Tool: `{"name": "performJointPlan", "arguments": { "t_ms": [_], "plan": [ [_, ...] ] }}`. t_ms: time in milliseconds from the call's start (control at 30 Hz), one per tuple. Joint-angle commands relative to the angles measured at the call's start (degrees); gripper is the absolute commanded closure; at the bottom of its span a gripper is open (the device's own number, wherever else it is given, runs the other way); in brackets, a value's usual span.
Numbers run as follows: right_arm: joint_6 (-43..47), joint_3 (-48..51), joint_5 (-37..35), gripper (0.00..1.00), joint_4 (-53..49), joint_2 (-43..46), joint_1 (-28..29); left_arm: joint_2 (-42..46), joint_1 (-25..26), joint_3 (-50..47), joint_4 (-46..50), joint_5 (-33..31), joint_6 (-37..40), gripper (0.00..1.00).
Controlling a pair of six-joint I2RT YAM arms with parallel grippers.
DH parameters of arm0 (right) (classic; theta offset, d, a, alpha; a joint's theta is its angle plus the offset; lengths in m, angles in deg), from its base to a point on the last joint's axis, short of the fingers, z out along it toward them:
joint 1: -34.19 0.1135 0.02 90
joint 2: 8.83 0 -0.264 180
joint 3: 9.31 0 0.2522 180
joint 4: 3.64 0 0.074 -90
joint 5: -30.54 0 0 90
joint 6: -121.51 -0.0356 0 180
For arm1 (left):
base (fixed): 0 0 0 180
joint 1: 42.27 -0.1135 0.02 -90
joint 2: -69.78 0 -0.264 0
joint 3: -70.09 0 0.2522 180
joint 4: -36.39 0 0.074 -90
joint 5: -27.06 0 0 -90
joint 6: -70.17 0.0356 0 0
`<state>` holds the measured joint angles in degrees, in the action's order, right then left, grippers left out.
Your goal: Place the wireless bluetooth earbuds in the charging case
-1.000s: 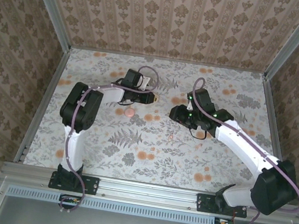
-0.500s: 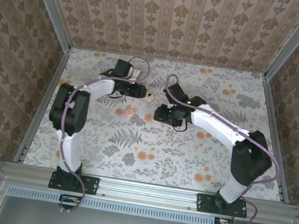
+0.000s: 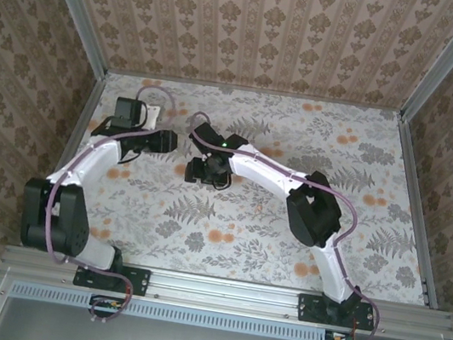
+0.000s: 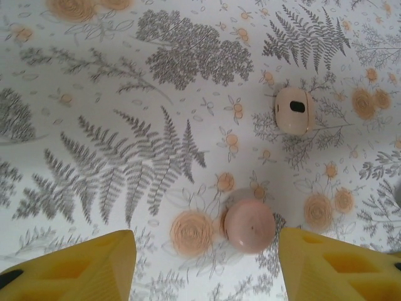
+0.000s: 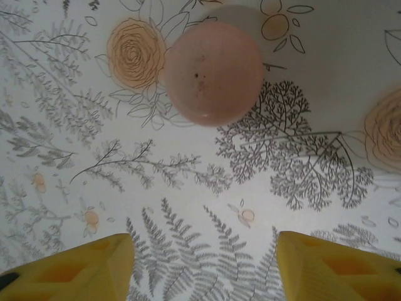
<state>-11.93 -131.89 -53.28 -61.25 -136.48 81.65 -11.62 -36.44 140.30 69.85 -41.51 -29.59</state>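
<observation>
Pink and round, the case (image 4: 249,226), apparently shut, is seen on the flowered table (image 4: 94,94) just ahead of the left gripper (image 4: 207,263), whose fingers are spread wide and empty; a pale earbud (image 4: 294,110) lies at one o'clock from it. The right gripper (image 5: 203,263), equally wide and empty, is held near the same case. A collision of the crowded arms is risked, or the smooth case could be knocked away

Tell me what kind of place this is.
Probably a lab robot test booth, not a home: the left arm and right arm are bolted to an aluminium rail, a metal frame boxes in the floral table, and wallpapered panels stand as walls on three sides.
</observation>
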Motion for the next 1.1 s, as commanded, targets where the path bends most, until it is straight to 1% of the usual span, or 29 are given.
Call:
{"name": "performJointPlan", "arguments": {
  "t_ms": [0,100,233,433,600,800,1067],
  "plan": [
    [-0.1,-4.5,-2.2,0.32,-4.8,-3.5,-0.4,3.4,-2.6,-3.9,1.5,1.5,0.2,0.39],
    [0.4,-7.8,-3.0,0.31,-6.2,-6.2,-0.4,6.2,-4.0,-7.8,-0.6,2.1,-1.5,0.39],
    [0.7,-11.6,-4.5,0.31,-8.5,-9.7,-0.4,8.0,-4.4,-10.7,-2.9,2.3,-2.5,0.38],
    [1.0,-14.3,-6.1,0.31,-8.5,-12.5,-0.3,6.4,-4.5,-10.1,-3.2,4.0,-2.9,0.38],
    [2.7,-17.3,-7.7,0.31,-8.9,-14.8,-0.3,6.1,-4.4,-10.7,-4.0,4.3,-3.2,0.38],
    [4.0,-23.5,-8.3,0.31,-11.0,-18.9,-0.3,6.2,-4.5,-11.0,-4.0,4.5,-3.3,0.37],
    [6.5,-32.0,-11.1,0.32,-15.7,-24.2,-0.1,6.0,-4.4,-10.7,-4.0,4.7,-3.4,0.37]
  ]
}}
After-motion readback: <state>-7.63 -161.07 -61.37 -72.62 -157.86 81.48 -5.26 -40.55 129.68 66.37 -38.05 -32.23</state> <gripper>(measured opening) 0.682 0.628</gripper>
